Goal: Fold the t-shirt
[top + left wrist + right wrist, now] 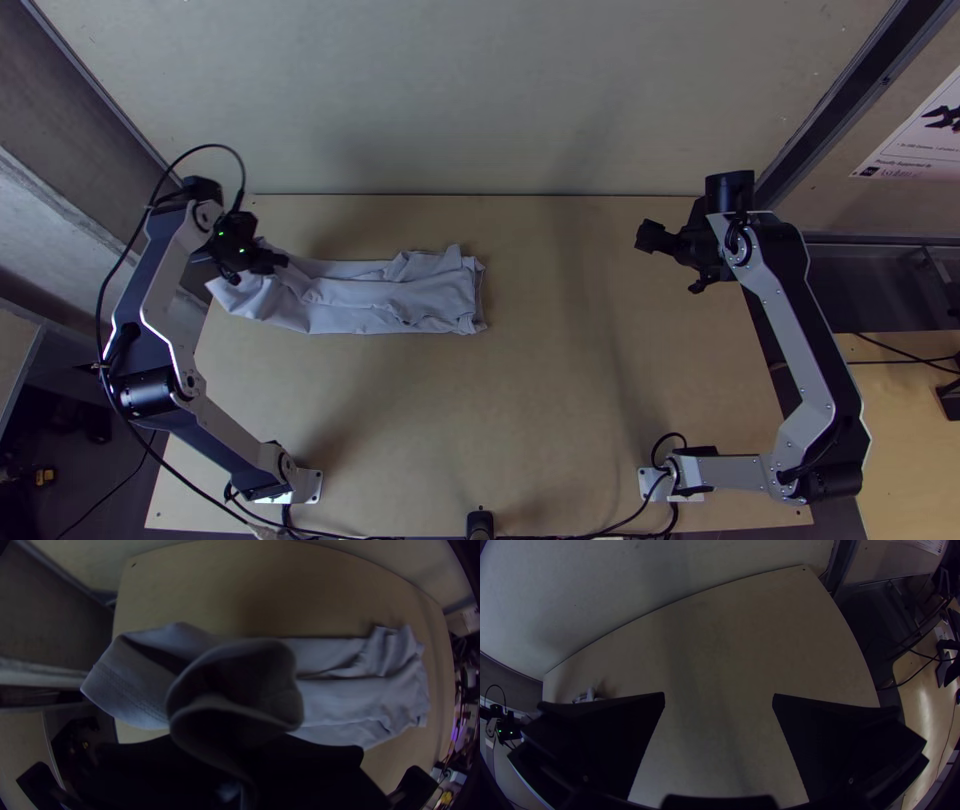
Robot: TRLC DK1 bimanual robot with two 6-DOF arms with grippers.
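Two-fingered, clasping a curled, bunched part of the t-shirt [400, 300] in the left claw [262, 262]. Just beside that claw, flaring out into a loose flap. From there toward the right claw [670, 262], stretching over the desk [520, 400] as a narrow folded strip, wrinkling at the end farthest from the left claw. Well apart from the t-shirt, holding the right claw released, its fingers spreading wide.
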